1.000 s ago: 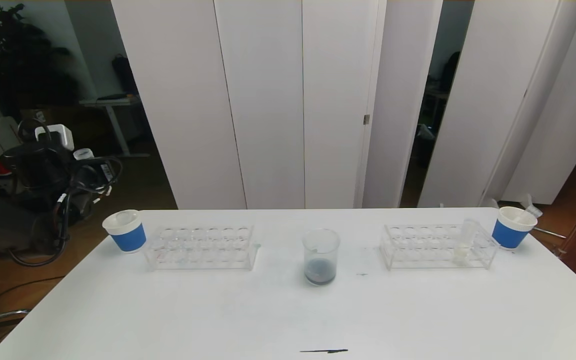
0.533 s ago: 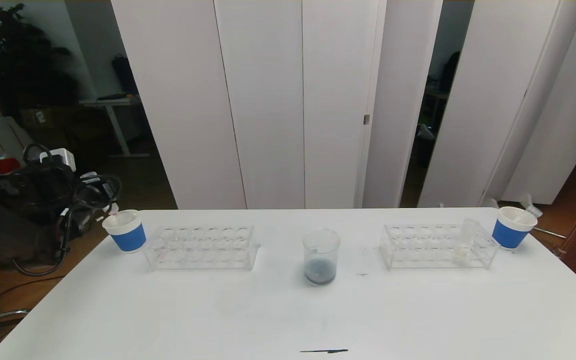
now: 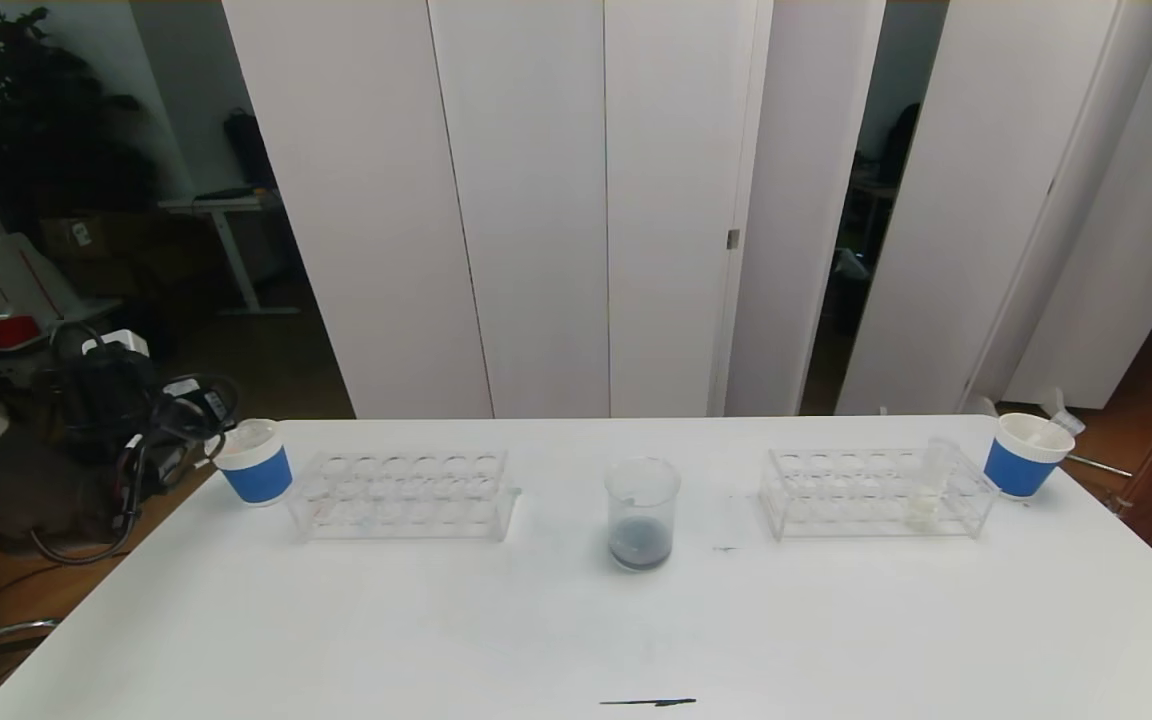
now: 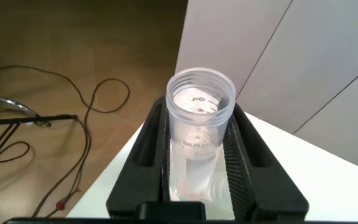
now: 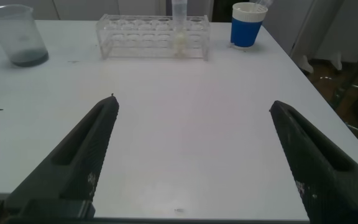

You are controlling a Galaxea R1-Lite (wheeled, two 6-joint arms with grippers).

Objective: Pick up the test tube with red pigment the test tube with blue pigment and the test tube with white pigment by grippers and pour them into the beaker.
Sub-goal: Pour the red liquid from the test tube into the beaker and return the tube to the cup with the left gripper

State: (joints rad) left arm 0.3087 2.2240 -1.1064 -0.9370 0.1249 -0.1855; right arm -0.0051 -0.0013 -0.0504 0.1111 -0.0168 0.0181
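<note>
Left gripper [image 4: 197,155] lowered beside cup [image 3: 253,461] | clamped on empty tube [image 4: 199,134] | right gripper [image 5: 191,143] apart

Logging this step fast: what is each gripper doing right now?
Left gripper: shut on an emptied clear tube, beside the left paper cup.
Right gripper: open, holding nothing, above the table.

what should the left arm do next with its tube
Probably lower the tube in the left gripper into the left paper cup beside it and release: the tube looks emptied and the beaker holds dark liquid. The right gripper idles open over the table.
</note>
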